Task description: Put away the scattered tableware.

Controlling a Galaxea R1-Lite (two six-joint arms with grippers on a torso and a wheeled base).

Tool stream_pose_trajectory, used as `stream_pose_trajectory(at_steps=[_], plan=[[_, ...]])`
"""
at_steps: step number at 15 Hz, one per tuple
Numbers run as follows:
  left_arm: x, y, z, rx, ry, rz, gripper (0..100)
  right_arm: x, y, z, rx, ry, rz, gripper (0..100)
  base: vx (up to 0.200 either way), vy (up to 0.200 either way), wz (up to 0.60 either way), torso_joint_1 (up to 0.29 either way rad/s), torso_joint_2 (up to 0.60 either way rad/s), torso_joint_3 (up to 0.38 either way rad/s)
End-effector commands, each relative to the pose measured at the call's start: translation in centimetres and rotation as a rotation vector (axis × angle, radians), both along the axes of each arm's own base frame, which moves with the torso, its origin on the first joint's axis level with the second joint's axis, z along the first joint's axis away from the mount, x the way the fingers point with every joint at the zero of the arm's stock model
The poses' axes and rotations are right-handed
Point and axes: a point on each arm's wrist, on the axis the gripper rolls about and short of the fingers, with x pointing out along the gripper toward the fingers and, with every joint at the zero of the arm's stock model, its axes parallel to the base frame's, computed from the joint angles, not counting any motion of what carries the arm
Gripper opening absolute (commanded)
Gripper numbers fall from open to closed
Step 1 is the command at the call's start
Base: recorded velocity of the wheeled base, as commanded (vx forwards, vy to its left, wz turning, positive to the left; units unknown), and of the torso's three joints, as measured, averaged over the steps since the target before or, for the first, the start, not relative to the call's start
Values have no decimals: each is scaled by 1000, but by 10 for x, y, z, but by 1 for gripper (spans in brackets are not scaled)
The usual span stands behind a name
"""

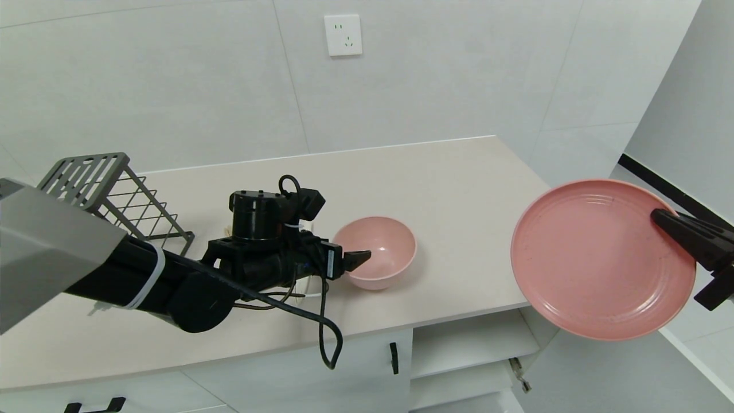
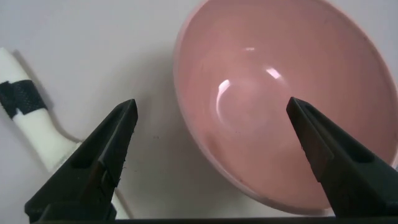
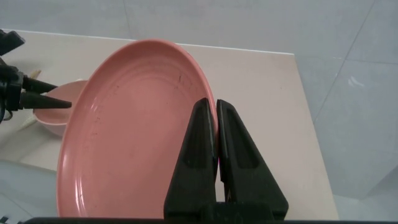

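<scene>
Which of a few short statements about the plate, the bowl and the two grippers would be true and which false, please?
1. The right gripper is shut on the rim of the pink plate. True.
2. The pink plate lies flat on the counter. False: it is held tilted in the air, out past the end of the counter.
3. The left gripper is open, straddling the rim of the pink bowl. True.
4. The pink bowl holds food. False: it is empty.
5. The wire rack stands to the bowl's right. False: the wire rack stands on the counter to its left.
</scene>
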Motion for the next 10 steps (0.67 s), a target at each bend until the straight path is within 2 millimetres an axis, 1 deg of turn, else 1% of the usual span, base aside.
stream_pose_trajectory(at_steps=[1,6,7,8,10], plan=[[0,-4,-3,3,9,-10,100,0,0,0,-1,1,1,0,0,0,0,0,0,0],[-6,-4,-11,19,37,-10,100,1,0,2,0,-8,1,0,0,0,0,0,0,0],[-8,-5,-11,22,37,-9,0,1,0,2,1,-10,0,0,0,0,0,0,0,0],[-8,-5,-11,22,37,-11,0,1,0,2,1,-10,0,0,0,0,0,0,0,0],[-10,-5,-4,14,17,-14,0,0,0,3,0,-12,0,0,0,0,0,0,0,0]])
